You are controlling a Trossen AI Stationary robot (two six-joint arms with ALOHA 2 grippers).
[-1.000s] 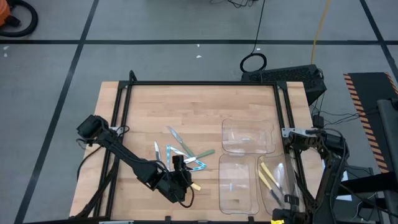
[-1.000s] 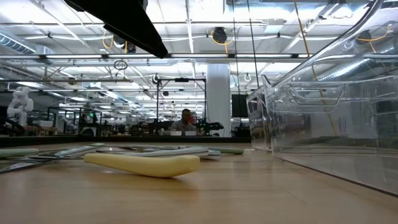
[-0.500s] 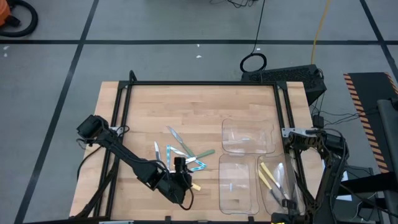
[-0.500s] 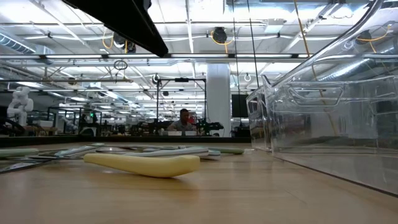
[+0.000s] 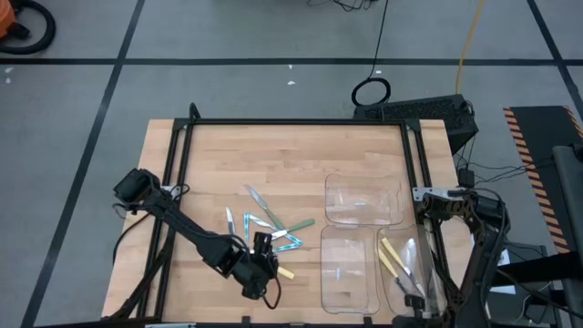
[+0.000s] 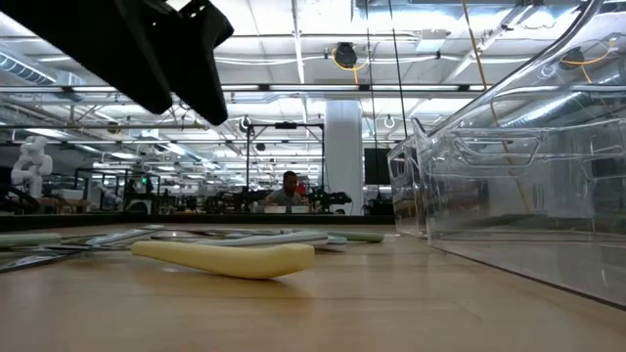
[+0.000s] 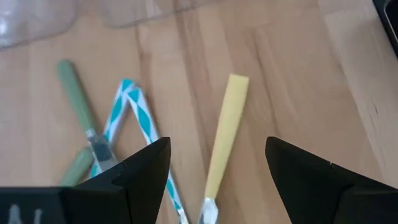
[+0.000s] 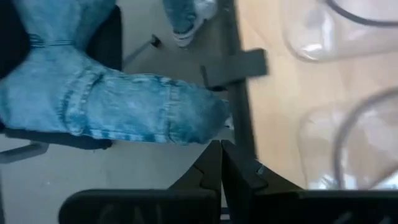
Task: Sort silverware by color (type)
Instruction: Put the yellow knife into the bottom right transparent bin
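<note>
Table (image 5: 219,155) carrying three clear trays (image 5: 363,196) at right; one holding two yellow pieces (image 5: 393,258). Loose silverware (image 5: 264,223) lying in a cluster at centre-front, outside the trays.

Left arm retreating toward the front edge compared with a second ago; in the low view, dropping further into frame. Left gripper (image 7: 217,171) now hanging over the yellow utensil (image 7: 225,134), fingers spread wide, straddling the handle, gripping nothing. Probably lining up a pick for the yellow tray.

Right gripper (image 8: 221,163) at the table's front edge by the trays, fingers pressed together, empty. Moving.

Striped teal piece (image 7: 127,102) and green handle (image 7: 74,99) lying beside the yellow one.

No brands, labels or writing legible.
</note>
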